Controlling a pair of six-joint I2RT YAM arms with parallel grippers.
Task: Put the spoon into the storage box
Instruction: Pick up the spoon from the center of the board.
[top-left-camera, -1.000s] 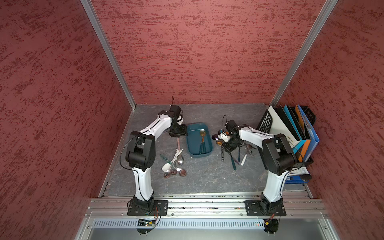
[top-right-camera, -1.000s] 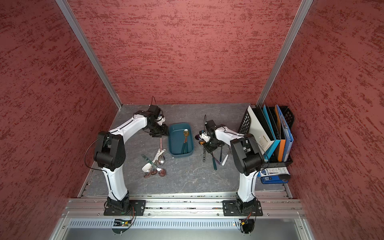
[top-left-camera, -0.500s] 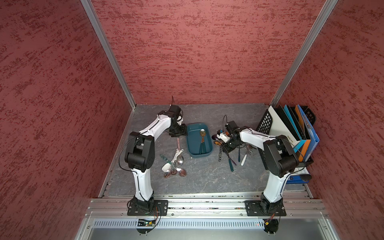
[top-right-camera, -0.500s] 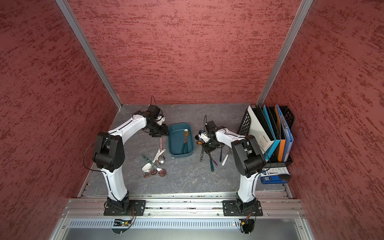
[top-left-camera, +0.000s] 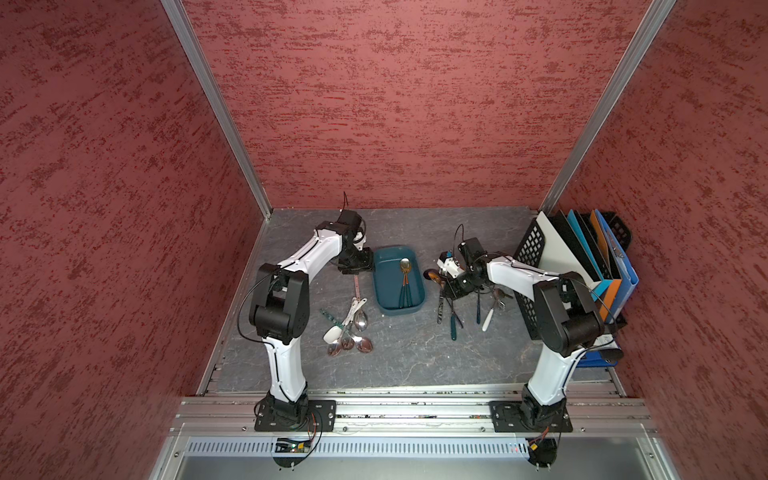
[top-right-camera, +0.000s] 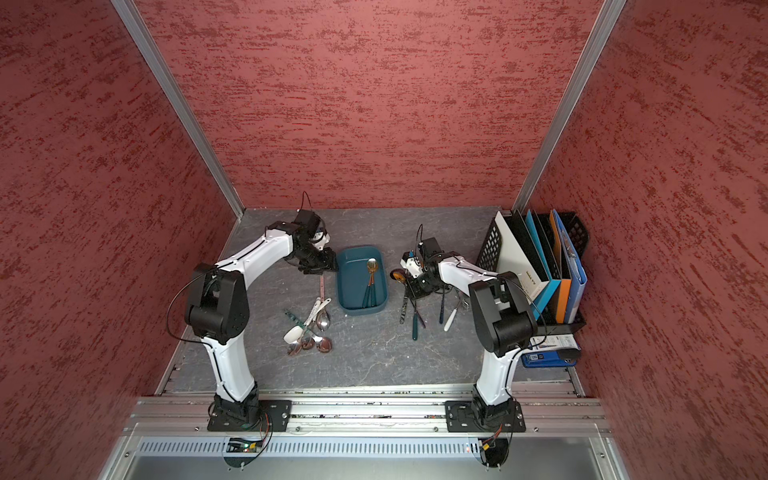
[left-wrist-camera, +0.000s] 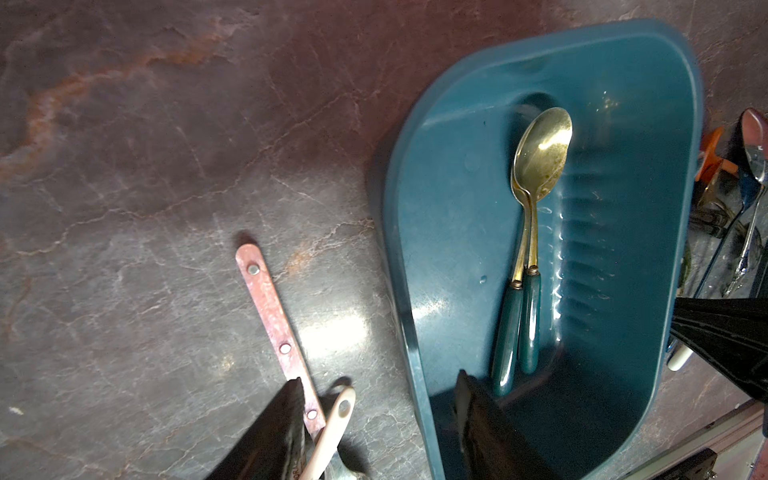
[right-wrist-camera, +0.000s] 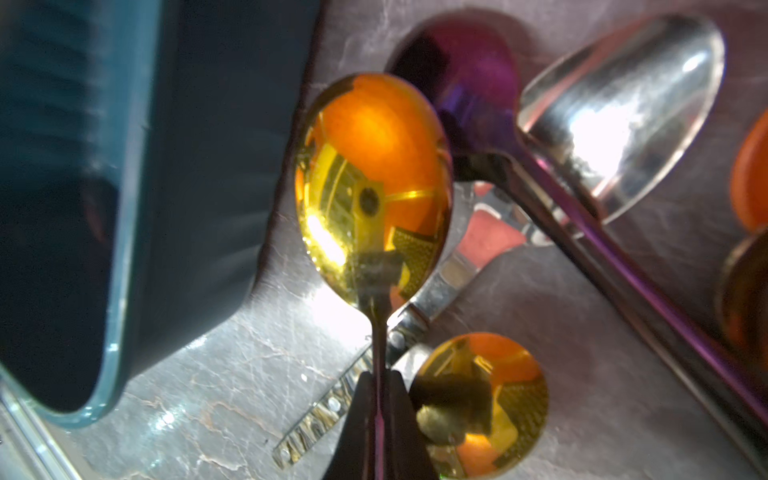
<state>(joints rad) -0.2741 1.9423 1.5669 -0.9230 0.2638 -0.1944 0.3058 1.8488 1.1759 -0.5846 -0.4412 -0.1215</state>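
Right claw (right-wrist-camera: 378, 376): closed tight on the thin neck of a gold spoon (right-wrist-camera: 374, 187), bowl facing the camera. That spoon is outside the storage box (right-wrist-camera: 199, 166), its bowl just beside the box's outer wall and over the bench (top-left-camera: 415, 353). In both top views the bowl (top-left-camera: 432, 275) shows between box and arm (top-right-camera: 398, 275).

Left claw (left-wrist-camera: 379, 378): open and holding nothing. It hovers over the bench just left of the box, by a pink-handled spoon (left-wrist-camera: 274, 316).

The box holds two green-handled spoons (left-wrist-camera: 528, 249) lying side by side.

Loose spoons are heaped on the bench on either side of the box (top-left-camera: 349, 328) (top-left-camera: 457, 311).
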